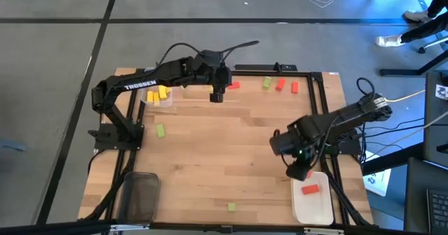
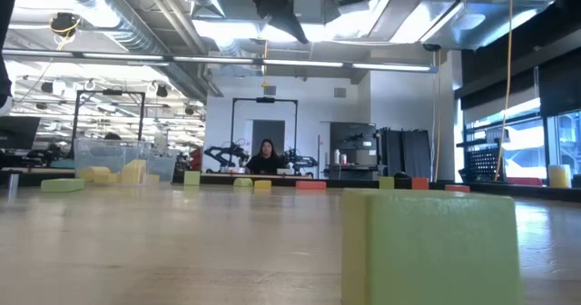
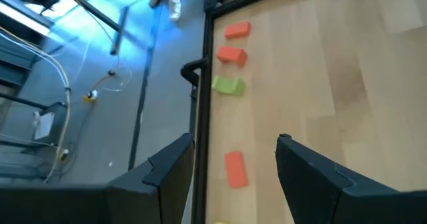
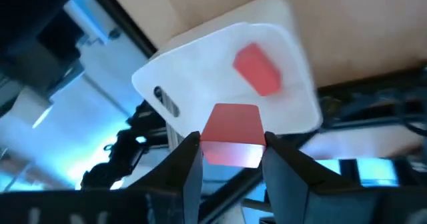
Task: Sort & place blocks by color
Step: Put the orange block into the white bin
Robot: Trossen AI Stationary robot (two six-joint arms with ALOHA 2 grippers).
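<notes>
Near the table's (image 1: 210, 158) left edge a dark tray (image 1: 140, 196) sits at the near corner, and a clear tray (image 1: 159, 95) with yellow blocks (image 1: 157, 94) at the far corner; its outline is hard to make out. My left gripper (image 1: 217, 95) hangs over the far edge, fingers half open, above a red block (image 3: 235, 169). Further along that edge lie one green block (image 3: 228, 86) and two red blocks (image 3: 231, 54). My right gripper (image 4: 230, 159) pinches a red block (image 4: 230, 134) over the white tray (image 4: 200, 57) at the near right corner, where another red one (image 4: 257, 67) lies.
</notes>
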